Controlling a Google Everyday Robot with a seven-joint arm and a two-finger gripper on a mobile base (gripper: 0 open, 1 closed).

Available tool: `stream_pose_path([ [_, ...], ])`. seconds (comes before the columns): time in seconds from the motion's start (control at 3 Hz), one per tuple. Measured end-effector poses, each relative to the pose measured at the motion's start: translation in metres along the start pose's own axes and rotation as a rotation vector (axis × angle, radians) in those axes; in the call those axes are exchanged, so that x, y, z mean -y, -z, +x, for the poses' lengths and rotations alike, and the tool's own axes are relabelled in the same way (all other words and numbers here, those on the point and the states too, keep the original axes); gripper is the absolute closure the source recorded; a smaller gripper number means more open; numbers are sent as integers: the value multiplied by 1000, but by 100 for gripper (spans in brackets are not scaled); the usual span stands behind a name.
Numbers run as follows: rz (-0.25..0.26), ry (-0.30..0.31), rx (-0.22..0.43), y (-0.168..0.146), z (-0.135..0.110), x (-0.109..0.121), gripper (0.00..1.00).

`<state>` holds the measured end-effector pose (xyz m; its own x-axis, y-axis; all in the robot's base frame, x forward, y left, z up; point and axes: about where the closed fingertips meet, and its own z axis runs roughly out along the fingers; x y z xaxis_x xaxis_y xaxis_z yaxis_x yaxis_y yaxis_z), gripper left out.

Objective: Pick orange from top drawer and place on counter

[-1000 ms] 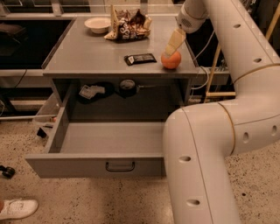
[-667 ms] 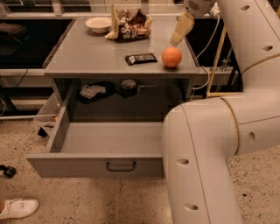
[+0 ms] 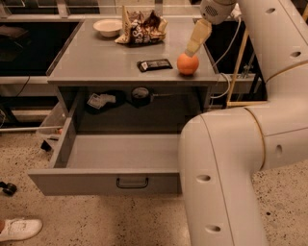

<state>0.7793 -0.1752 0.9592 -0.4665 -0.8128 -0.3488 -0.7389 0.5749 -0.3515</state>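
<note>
Orange [image 3: 187, 64] sits on counter [image 3: 96, 60], hand [image 3: 193, 48] just above, top drawer [image 3: 96, 181] open.

Bulky white arm [image 3: 226, 168] of smooth rounded segments, small dark holes in the shells, thin tan seams at joints, seemingly grey dotted wrist cap [image 3: 214, 9], tan gripper [image 3: 195, 43] above the right end of the counter [image 3: 96, 62].

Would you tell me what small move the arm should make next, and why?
Probably lift the claw straight up and clear: the orange already sits on the counter, with the claw close over its top, so only retreating seems left.
</note>
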Motion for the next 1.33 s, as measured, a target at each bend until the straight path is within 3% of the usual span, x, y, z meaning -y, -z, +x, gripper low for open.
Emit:
stream_pose_path([
  [0.33,-181,160,79,24,4,-44,0],
  [0.67,-236,254,145,72,10,-64,0],
  [1.0,-230,233,144,125,28,-74,0],
  [1.33,-213,137,100,175,53,-90,0],
])
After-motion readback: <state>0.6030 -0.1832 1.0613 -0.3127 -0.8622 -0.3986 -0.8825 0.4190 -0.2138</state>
